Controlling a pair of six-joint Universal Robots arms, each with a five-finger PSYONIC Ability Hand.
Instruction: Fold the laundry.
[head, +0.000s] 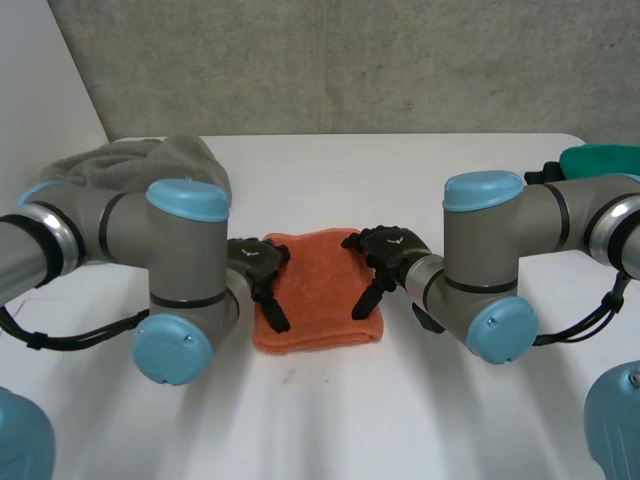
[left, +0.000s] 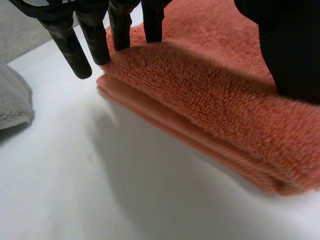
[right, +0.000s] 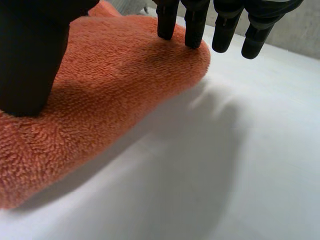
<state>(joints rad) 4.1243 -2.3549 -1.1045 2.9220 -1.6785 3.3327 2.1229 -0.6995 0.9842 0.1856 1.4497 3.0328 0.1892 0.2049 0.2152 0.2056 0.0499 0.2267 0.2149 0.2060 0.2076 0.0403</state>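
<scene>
Pressing the folded orange towel (head: 318, 288) with straight fingers, gripping nothing, the left hand (head: 253, 259) sits on its left edge, the right hand (head: 391, 249) on its right edge.

a white table (head: 400, 170) stands against a grey speckled wall (head: 350, 60)

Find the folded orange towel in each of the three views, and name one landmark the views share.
Head view: the orange towel lies mid-table between the left hand and the right hand.
Left wrist view: the towel is under that hand's fingers, its layered edge showing.
Right wrist view: the towel is under that hand's fingers.
Shared landmark: the white table.
</scene>
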